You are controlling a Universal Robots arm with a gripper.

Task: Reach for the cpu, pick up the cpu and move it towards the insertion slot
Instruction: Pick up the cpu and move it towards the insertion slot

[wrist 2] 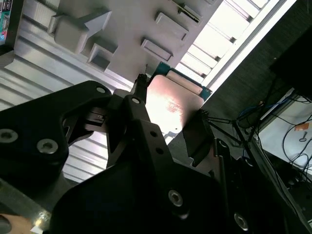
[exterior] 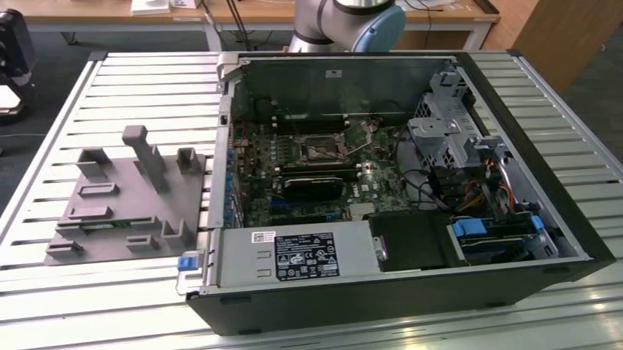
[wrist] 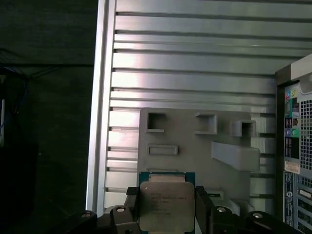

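Pincer [wrist: 167,208] clamps cpu [wrist: 164,201] edges, over grey fixture [wrist: 195,146]

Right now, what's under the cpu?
The silvery square cpu, held between the jaws, hangs above the grey plastic fixture plate on the slatted metal table; whatever lies directly beneath is covered.

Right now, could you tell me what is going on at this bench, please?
The robot's tool is closed on the cpu by two opposite edges, holding it above the grey fixture plate. The insertion slot sits on the green board inside the open computer case.
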